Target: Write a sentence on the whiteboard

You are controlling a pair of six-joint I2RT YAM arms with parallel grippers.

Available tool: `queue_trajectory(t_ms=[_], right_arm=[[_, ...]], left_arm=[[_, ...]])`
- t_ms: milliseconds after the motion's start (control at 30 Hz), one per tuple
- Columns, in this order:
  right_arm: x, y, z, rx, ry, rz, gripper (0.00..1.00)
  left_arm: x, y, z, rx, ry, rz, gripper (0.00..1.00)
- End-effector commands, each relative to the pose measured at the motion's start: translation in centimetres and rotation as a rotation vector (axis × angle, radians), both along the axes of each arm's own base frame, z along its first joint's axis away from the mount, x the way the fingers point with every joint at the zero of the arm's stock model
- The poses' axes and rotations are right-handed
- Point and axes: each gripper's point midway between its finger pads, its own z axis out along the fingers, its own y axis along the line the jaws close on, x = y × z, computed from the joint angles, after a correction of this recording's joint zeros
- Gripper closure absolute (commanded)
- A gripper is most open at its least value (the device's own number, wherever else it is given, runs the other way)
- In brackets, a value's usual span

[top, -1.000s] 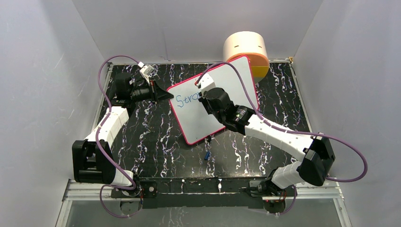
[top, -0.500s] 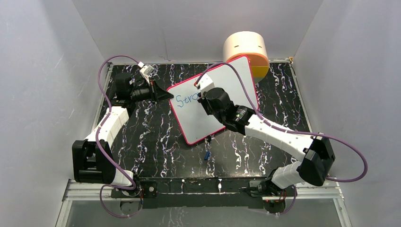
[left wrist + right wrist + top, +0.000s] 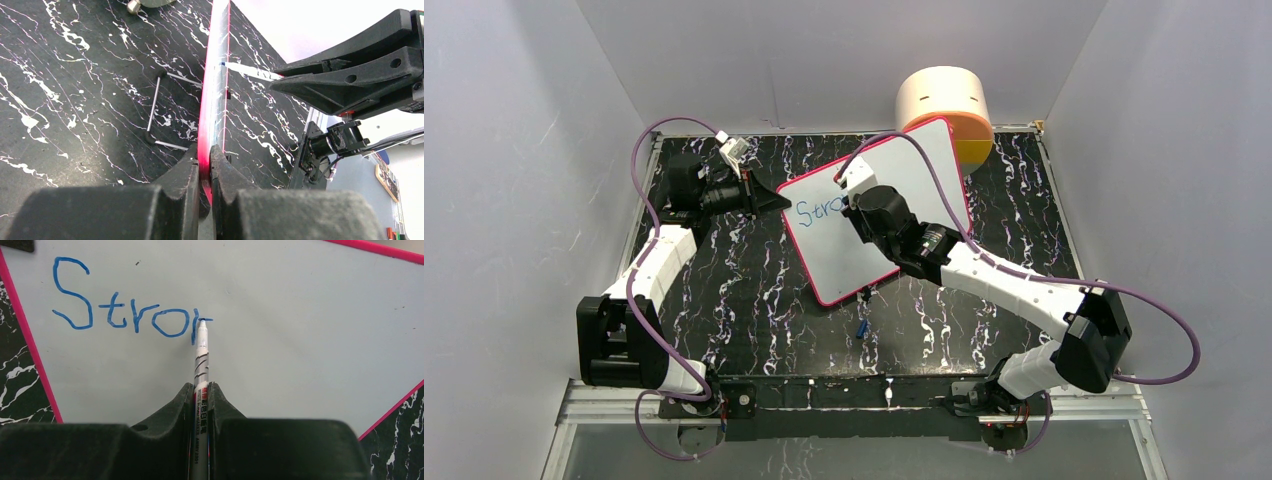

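Note:
The whiteboard, white with a pink-red frame, stands tilted on the black marbled table. My left gripper is shut on its left edge. In the left wrist view the board is seen edge-on, its frame pinched in that gripper. My right gripper is shut on a white marker. The marker's tip touches the board at the end of the blue sentence, which reads "Stro" plus a part-drawn letter. From above, the right gripper hides the end of the sentence.
A cream and orange round container stands behind the board's far corner. A small blue object lies on the table in front of the board. A bent wire stand is behind the board. Grey walls close in on three sides.
The right arm has shifted very slightly over the board with the marker. The left arm and the whiteboard have not moved.

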Motion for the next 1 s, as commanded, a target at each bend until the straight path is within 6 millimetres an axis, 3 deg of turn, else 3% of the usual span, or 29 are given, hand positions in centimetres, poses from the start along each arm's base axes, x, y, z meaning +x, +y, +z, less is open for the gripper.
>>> queue_trajectory(t_ms=[0,967], right_arm=[[1.4,-0.3,1.3,0.022,-0.041,-0.052,1.0],[-0.1,-1.2,-0.7,0.005,0.061,-0.031,1.0]], left_arm=[[-1.0,-1.0,-2.9,0.062,0.042,-0.039,1.0],[-0.9,-0.9,-3.0,0.065,0.044,-0.035,1.0]])
